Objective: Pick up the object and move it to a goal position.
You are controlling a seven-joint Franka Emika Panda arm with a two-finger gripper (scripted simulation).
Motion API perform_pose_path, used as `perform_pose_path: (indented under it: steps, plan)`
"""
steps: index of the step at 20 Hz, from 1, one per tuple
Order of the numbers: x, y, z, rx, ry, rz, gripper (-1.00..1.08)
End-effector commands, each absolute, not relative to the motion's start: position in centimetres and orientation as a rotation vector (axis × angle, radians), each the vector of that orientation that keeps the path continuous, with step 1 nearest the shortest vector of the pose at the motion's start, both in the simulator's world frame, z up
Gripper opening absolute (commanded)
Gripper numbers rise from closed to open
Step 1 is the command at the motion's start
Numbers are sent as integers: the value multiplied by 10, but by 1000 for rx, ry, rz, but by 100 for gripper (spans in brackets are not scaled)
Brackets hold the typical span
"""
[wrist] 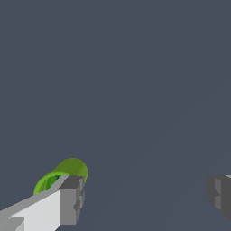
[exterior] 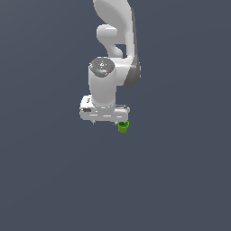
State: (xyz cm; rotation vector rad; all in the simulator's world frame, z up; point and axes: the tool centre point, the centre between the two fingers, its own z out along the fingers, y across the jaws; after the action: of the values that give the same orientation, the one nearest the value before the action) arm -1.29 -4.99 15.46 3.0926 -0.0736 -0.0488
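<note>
The object (exterior: 123,126) is a tiny bright green cup-like cylinder. In the exterior view it sits just below the end of the white gripper (exterior: 106,122) that is on that view's right. The wrist view shows the object (wrist: 67,173) standing upright, its hollow mouth partly covered by one grey fingertip (wrist: 71,198). It lies at that finger's outer side, not in the gap. The gripper (wrist: 144,198) is open wide, and nothing is between its fingers. The other fingertip (wrist: 220,196) stands far off at the picture's edge.
A plain dark grey-blue floor (exterior: 180,180) surrounds everything. The white arm (exterior: 113,40) rises behind the gripper in the exterior view. No other object or goal marker shows.
</note>
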Motion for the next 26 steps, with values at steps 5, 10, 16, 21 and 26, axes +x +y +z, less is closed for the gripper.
perform_pose_path:
  steps: [5,10,16,21,26]
  plan:
    - [-21,-32,143,3098,-176,-38,100]
    - [-31,-12,130,3098,-305,-26,100]
    - [-48,15,112,3089,-488,-12,100]
    - [-60,31,101,3077,-602,-5,100]
    - [-67,40,95,3066,-674,-1,100]
